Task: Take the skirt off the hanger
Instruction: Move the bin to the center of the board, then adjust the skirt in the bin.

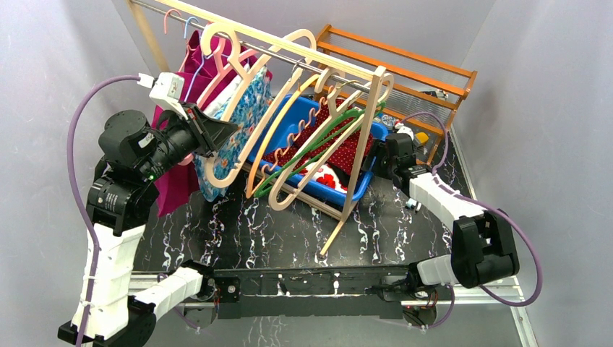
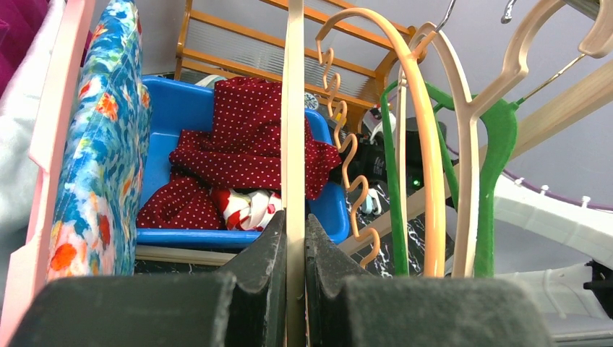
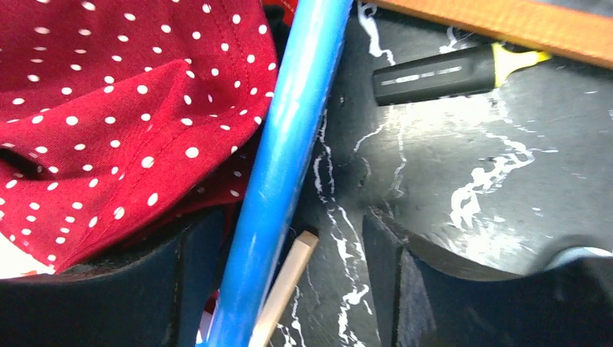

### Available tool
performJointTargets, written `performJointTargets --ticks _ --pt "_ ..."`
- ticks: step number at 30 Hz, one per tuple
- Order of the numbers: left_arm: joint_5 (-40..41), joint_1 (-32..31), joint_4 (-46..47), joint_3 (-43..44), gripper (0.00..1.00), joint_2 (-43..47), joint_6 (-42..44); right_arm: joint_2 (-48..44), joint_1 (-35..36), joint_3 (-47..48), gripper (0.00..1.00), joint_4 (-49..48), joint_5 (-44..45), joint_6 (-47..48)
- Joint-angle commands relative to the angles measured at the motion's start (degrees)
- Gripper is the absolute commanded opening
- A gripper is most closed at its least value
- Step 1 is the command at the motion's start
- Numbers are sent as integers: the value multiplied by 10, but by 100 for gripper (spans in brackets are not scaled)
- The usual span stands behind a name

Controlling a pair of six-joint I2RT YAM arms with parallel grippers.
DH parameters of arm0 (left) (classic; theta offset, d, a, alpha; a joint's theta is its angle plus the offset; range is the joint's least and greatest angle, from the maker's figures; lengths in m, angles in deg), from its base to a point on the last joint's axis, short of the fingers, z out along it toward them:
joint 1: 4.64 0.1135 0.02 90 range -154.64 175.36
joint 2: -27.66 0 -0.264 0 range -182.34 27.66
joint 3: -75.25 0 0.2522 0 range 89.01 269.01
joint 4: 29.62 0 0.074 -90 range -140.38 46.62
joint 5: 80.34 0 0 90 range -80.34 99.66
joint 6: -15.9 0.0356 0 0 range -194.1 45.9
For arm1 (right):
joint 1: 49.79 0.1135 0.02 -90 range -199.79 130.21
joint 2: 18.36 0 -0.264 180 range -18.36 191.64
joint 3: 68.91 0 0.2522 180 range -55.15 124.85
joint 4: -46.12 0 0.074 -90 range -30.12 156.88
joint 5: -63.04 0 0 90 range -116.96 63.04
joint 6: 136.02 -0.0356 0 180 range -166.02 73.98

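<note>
1. The red dotted skirt (image 3: 108, 94) lay heaped in the blue bin (image 3: 307, 79), just beside my right pincer (image 3: 289, 217).
2. That pincer stood released, astride the bin's rim; closing there could have pinched the rim and tipped the bin.
3. My left pincer (image 2: 295, 224) was clenched on a cream hanger (image 2: 293, 108); tugging could have dragged the neighbouring hangers (image 2: 432, 181) down.

left claw (image 2: 295, 225), right claw (image 3: 290, 220): two; blue bin (image 2: 163, 108): one; marker (image 3: 441, 72): one
</note>
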Motion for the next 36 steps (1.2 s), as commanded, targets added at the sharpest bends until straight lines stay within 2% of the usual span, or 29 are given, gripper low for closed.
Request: performJointTargets --ticks 1,4,7,11,12,15,18,21,23,27,29,32,36 --pt "-11 2 33 1 0 2 1 -78 -20 60 81 80 5 67" --pt "-7 2 32 4 0 0 2 -117 -21 73 83 73 -17 91" --pt "-9 2 34 4 0 -3 1 -115 -20 89 80 40 -74 112" --pt "-12 2 41 -2 0 0 -7 -80 -21 103 61 -30 -168 77" --pt "-13 2 41 -2 0 0 -9 -69 -21 96 59 -61 -183 47" --pt "-15 2 42 1 0 1 -14 -26 -17 78 52 -116 -170 -29" --pt "-17 2 42 6 0 1 -18 24 11 60 50 -180 -133 -78" --pt "-19 2 39 9 0 -1 -21 85 55 84 50 -195 -77 -114" --pt "-15 2 38 7 0 -1 -22 127 78 86 50 -240 -81 -142" --pt "-4 2 26 8 0 1 -16 202 119 113 50 -242 -86 -133" --pt "1 2 18 11 0 1 -13 214 119 87 52 -264 -89 -131" --pt "1 2 16 6 0 -1 -12 215 103 41 53 -301 -139 -132" --pt "7 2 10 14 0 -18 -4 151 83 38 57 -254 -179 -98"
